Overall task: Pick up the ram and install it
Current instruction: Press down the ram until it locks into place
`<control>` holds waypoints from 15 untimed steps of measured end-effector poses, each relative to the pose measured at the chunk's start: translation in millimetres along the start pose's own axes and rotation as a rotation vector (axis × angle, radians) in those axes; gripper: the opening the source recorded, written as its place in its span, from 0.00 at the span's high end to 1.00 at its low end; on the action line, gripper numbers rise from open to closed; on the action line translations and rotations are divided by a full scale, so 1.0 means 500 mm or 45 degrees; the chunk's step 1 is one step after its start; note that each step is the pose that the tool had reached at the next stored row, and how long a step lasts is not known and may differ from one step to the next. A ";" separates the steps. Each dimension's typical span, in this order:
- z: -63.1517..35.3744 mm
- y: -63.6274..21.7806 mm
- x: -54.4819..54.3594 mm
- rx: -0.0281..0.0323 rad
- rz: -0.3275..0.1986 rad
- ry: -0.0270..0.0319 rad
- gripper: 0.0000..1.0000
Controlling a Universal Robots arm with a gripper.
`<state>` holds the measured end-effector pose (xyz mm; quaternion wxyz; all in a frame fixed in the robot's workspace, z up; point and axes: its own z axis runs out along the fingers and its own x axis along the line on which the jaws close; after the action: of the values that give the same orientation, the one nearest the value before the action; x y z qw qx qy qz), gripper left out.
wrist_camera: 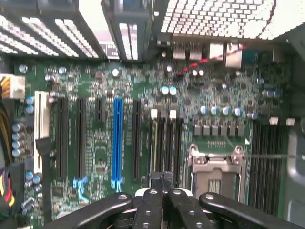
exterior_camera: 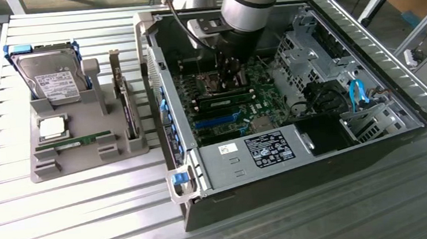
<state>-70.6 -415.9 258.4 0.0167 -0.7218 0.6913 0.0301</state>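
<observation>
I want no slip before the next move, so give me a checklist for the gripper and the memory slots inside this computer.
1. Gripper shut: ok.
2. Something held in it: cannot tell.
3. Gripper above the motherboard, inside the case: ok.
4. Memory slots beside the processor socket free of cables: ok.
5. Green stick lying on the grey tray: ok.
</observation>
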 end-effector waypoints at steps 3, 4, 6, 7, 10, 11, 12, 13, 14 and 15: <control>0.004 0.028 0.001 0.0002 0.000 -0.0002 0.89; 0.007 0.033 0.001 0.0001 0.000 -0.0001 0.89; 0.017 0.041 0.001 0.0001 0.000 -0.0001 0.89; 0.022 0.050 0.001 0.0001 0.000 -0.0001 0.89; 0.032 0.063 0.001 0.0000 0.000 0.0000 0.89; 0.035 0.065 0.001 0.0000 0.000 0.0000 0.89; 0.037 0.067 0.001 0.0001 0.000 -0.0001 0.89; 0.040 0.068 0.001 0.0001 0.000 -0.0001 0.89; 0.046 0.069 0.002 -0.0002 0.000 0.0002 0.89; 0.050 0.069 0.002 -0.0005 0.000 0.0005 0.89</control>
<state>-105.6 -416.8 234.0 0.0164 -0.7218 0.6913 0.0301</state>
